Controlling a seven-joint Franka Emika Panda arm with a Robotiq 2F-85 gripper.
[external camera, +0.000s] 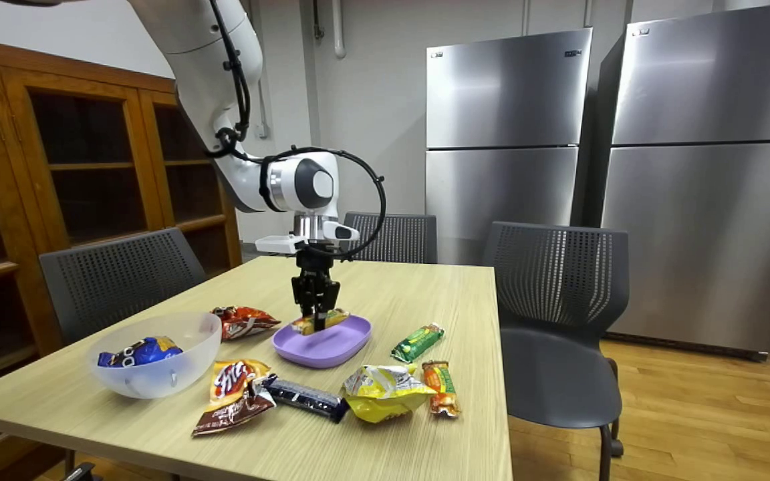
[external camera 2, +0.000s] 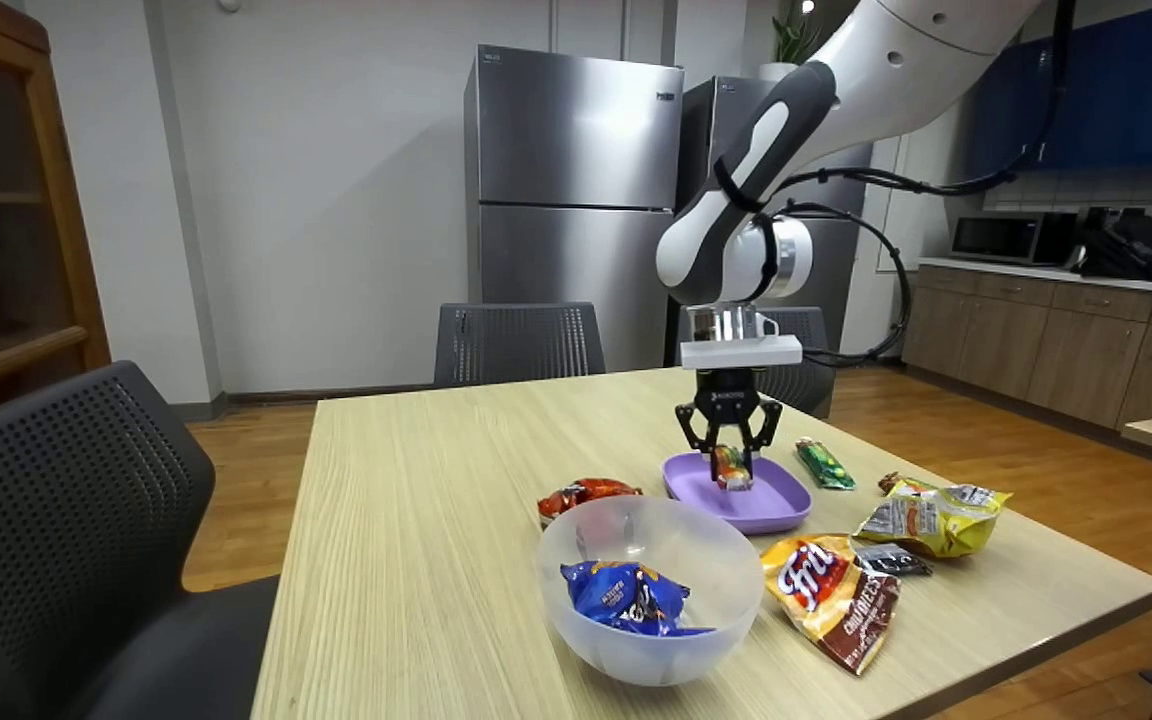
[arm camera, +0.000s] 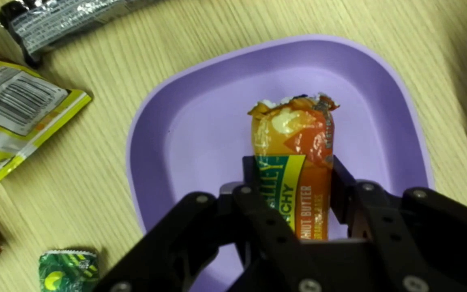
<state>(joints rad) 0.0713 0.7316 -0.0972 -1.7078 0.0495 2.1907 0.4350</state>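
My gripper [external camera 2: 733,466] points down with its two black fingers closed on the sides of an orange and yellow granola bar [arm camera: 294,134]. The bar's wrapper has a green label with "peanut butter" text, and its near end is hidden by the gripper in the wrist view. The bar also shows between the fingers in both exterior views [external camera: 335,318] [external camera 2: 731,470]. It is over the purple plate [external camera: 321,357], inside its outline in the wrist view [arm camera: 201,121]. I cannot tell whether the bar touches the plate. Nothing else lies on the visible part of the plate.
A translucent bowl [external camera 2: 576,640] holds a blue packet [external camera 2: 626,595]. Around the plate lie a red bag [external camera: 246,322], an orange-brown Fritos bag [external camera: 231,394], a dark bar [external camera: 308,397], a yellow bag [external camera: 385,394], an orange bar [external camera: 441,387] and a green bar [external camera: 417,343]. Chairs surround the table.
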